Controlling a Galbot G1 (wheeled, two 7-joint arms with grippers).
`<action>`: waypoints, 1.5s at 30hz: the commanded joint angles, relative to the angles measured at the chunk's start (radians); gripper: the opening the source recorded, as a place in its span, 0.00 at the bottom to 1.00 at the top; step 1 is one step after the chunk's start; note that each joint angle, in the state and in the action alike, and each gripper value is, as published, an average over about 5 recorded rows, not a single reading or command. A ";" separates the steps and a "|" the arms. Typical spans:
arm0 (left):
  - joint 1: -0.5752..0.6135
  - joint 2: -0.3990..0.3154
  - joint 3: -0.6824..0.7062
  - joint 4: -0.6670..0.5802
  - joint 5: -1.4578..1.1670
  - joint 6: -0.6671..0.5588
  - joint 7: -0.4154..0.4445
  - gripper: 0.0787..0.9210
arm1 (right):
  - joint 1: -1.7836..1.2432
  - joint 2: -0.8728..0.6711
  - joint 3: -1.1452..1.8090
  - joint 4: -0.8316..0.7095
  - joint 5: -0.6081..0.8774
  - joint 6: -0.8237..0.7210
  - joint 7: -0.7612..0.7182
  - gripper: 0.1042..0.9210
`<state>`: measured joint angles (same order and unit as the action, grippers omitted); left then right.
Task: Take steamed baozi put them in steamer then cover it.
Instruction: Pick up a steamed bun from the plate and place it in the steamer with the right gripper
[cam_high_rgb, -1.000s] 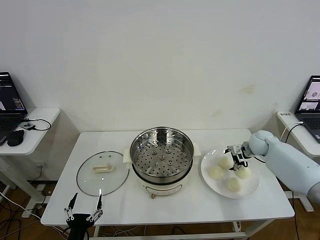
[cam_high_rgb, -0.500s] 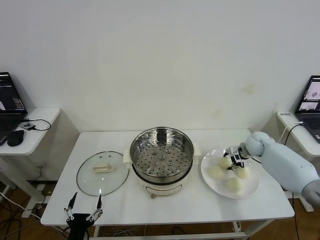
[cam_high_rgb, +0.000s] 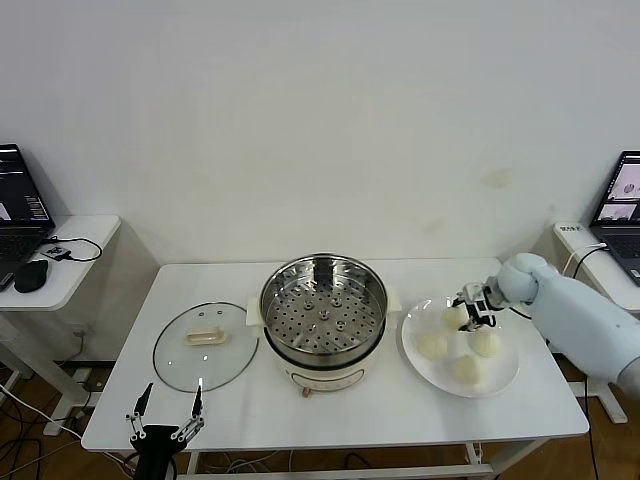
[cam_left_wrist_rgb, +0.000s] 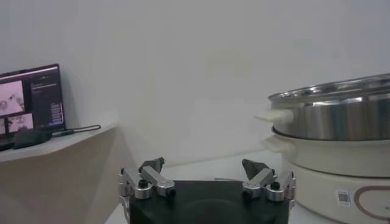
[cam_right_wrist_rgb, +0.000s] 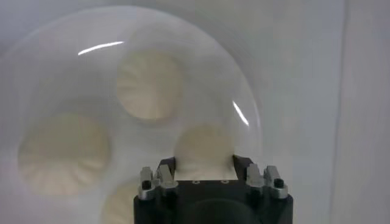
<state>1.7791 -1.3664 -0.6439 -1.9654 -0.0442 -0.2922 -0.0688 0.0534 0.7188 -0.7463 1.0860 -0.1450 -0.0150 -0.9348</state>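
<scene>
Head view: we see our right pincer (cam_high_rgb: 474, 309) clamped on one cream-white round baozi (cam_high_rgb: 455, 317), lifted slightly since earlier, above the flat white plate (cam_high_rgb: 505, 375) at frame right. Left pincer (cam_high_rgb: 166, 412) stays wide open, lower left.

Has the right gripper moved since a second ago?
Yes. The right gripper rose slightly toward the far rim of the flat white plate, shut on a small cream-white baozi.

No legible txt, steamer (cam_left_wrist_rgb: 341, 131) base sticker w/ code, laptop (cam_left_wrist_rgb: 30, 97) screen txt too small
</scene>
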 joint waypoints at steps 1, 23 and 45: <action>-0.004 0.007 0.001 -0.001 -0.012 0.000 0.001 0.88 | 0.265 -0.086 -0.151 0.172 0.177 -0.015 -0.002 0.62; -0.016 0.031 -0.023 0.011 -0.059 -0.002 0.008 0.88 | 0.591 0.340 -0.504 0.207 0.404 0.112 0.061 0.62; -0.024 0.024 -0.066 0.016 -0.088 -0.003 0.011 0.88 | 0.378 0.502 -0.541 -0.014 -0.067 0.441 0.147 0.63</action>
<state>1.7585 -1.3428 -0.7056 -1.9508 -0.1302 -0.2951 -0.0584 0.4885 1.1694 -1.2648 1.1392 -0.0544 0.3189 -0.8130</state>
